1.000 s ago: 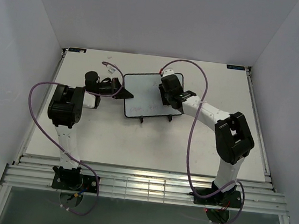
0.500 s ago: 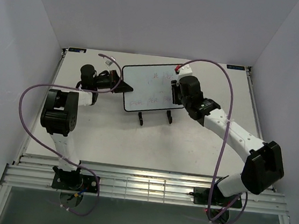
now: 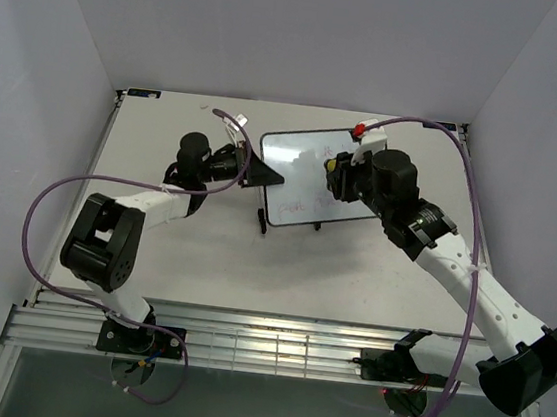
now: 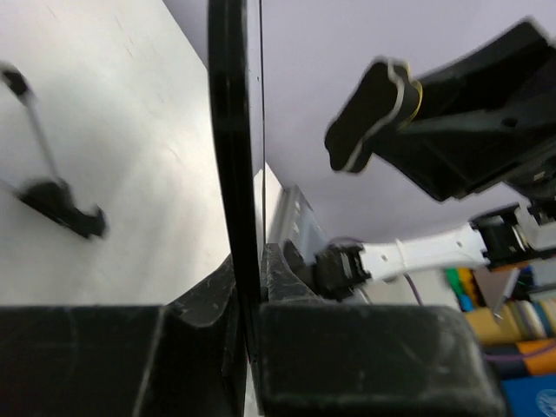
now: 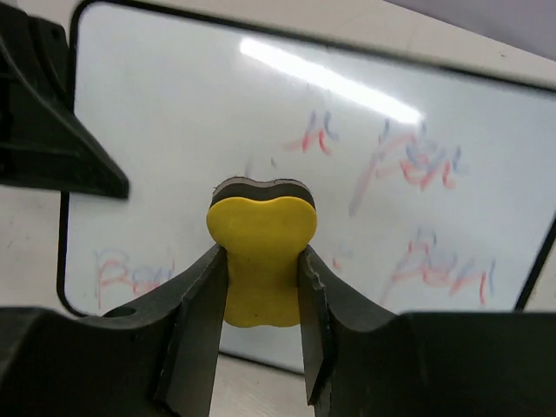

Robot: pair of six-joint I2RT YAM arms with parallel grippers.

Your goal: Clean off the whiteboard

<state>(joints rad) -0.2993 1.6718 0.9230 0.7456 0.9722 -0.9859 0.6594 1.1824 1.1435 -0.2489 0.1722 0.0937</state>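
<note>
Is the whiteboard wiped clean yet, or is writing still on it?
Still written on: the whiteboard shows faint red words at lower left, upper right and lower right.

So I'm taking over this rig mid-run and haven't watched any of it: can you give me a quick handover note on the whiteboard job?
Left gripper: shut on the whiteboard, clamping its left edge.
Right gripper: shut on the yellow eraser, which faces the middle of the board. In the left wrist view it looks just off the surface.
Done: board and eraser are both gripped, with the eraser brought up to the board.
Left: faint red and blue writing shows at the upper middle, upper right and both lower corners. All of it needs wiping.
</note>
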